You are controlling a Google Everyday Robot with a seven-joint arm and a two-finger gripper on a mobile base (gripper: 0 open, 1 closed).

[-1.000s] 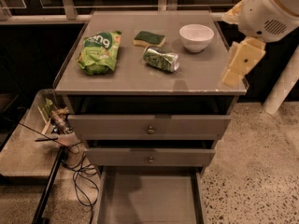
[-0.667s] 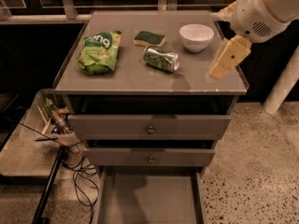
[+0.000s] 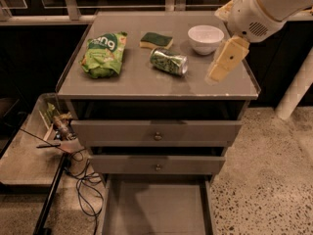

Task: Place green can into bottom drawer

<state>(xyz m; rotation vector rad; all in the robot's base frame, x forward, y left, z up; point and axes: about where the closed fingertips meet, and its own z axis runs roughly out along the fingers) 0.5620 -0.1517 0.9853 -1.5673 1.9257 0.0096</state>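
The green can lies on its side on the grey cabinet top, in the middle, just in front of the sponge. My gripper hangs from the white arm at the upper right, above the top's right part, to the right of the can and apart from it. It holds nothing that I can see. The bottom drawer is pulled out at the bottom of the view, and its flat grey floor shows nothing in it.
A crinkled green snack bag lies at the left of the top. A green-topped yellow sponge and a white bowl sit at the back. Two upper drawers are partly open. Cables and clutter lie at the left.
My gripper has moved left and a little down, from beyond the cabinet's right edge to above its top, closer to the green can. Nothing else has moved.
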